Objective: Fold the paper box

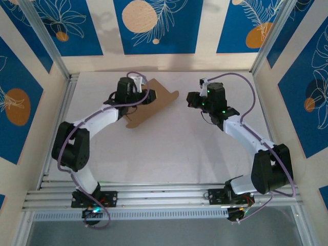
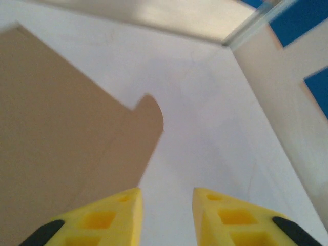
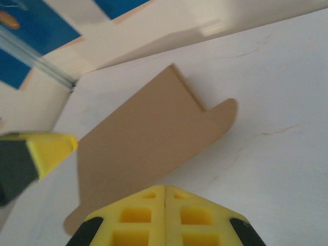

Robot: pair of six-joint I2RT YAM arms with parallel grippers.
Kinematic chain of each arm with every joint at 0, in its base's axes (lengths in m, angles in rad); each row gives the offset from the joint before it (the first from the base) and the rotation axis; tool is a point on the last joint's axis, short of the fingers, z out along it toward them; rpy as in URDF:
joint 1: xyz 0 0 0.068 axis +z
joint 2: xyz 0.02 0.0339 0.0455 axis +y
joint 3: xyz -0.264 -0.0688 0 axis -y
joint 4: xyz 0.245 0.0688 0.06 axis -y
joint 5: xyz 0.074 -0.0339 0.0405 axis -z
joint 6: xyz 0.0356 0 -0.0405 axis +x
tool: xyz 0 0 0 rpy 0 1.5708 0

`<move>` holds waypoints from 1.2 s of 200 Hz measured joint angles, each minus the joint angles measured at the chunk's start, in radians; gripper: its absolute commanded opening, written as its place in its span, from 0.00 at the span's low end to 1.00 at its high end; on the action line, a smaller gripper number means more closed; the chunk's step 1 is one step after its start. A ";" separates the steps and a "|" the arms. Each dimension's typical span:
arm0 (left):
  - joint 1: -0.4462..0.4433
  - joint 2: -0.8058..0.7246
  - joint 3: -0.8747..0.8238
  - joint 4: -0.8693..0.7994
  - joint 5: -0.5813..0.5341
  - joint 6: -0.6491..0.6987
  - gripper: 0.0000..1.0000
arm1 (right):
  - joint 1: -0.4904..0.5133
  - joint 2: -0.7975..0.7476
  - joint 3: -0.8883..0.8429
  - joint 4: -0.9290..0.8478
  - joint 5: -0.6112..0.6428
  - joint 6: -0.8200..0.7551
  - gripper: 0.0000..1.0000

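The paper box [image 1: 154, 105] is a flat brown cardboard sheet with a rounded tab, lying at the far left-centre of the table. My left gripper [image 1: 147, 96] hovers over its left part, pointing right. In the left wrist view its yellow fingers [image 2: 120, 215] stand open around bare table, and the paper box [image 2: 61, 128] spreads out to the left, under the left fingertip. My right gripper [image 1: 190, 100] sits to the right of the sheet, apart from it. Its fingers [image 3: 165, 187] are shut together on nothing, with the paper box [image 3: 148, 138] just ahead and a left finger [image 3: 48, 151] at its far end.
Patterned blue and cream walls [image 1: 159, 25] enclose the white table [image 1: 169, 148] on three sides, with metal posts [image 1: 266, 48] at the far corners. An aluminium rail [image 1: 164, 197] carries both arm bases along the near edge.
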 measured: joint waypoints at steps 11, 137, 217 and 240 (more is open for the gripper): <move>0.032 0.022 0.039 -0.010 -0.002 0.000 0.14 | 0.002 0.016 0.013 -0.003 -0.043 0.000 0.00; 0.057 0.370 0.166 -0.052 0.097 0.031 0.16 | 0.040 0.078 0.094 -0.207 -0.016 0.004 0.00; -0.144 0.288 0.131 -0.225 0.114 0.219 0.29 | 0.038 -0.028 0.114 -0.375 0.029 -0.010 0.21; -0.182 0.208 0.060 -0.266 0.086 0.233 0.29 | 0.032 -0.036 0.114 -0.397 0.031 -0.017 0.29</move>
